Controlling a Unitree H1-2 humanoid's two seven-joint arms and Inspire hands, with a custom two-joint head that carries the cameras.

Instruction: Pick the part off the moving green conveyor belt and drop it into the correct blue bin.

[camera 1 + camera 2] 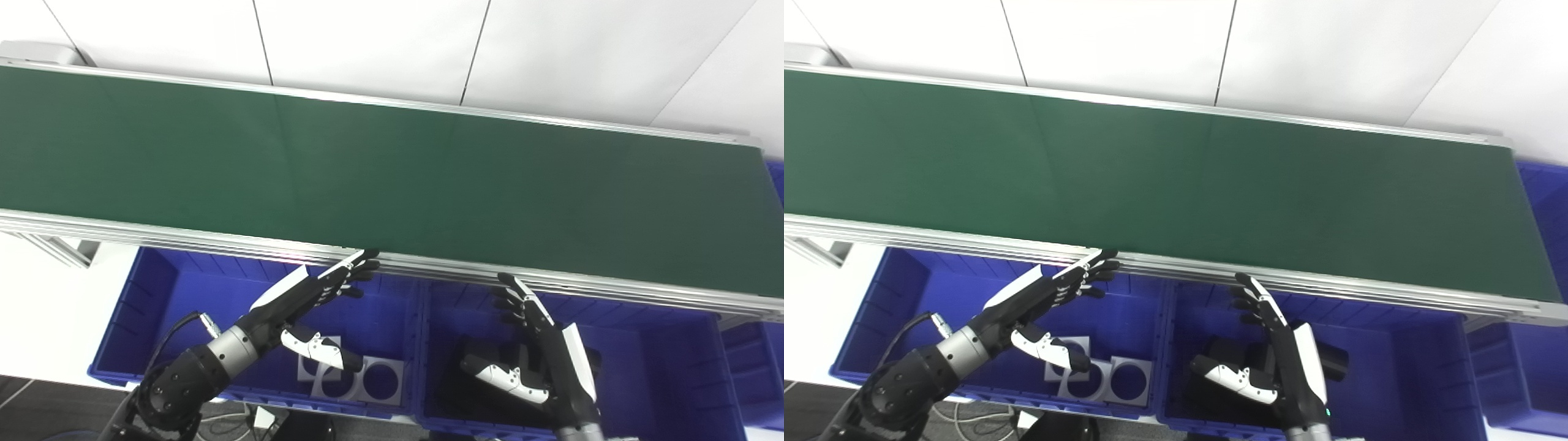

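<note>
The green conveyor belt (392, 171) runs across the view with no part on it. My left hand (312, 300) hovers open over the left blue bin (147, 294), fingertips near the belt's front rail, holding nothing. My right hand (539, 343) is open above the middle blue bin (661, 367), fingers spread and pointing up toward the rail. Grey square plates with round holes (361, 380) lie in the left bin. Dark parts (1329, 361) lie in the middle bin, partly hidden by my right hand.
The belt's aluminium front rail (184, 236) overhangs the back of the bins. A third blue bin (756, 361) shows at the right edge, and another blue bin (1543, 190) sits past the belt's right end. White wall panels stand behind the belt.
</note>
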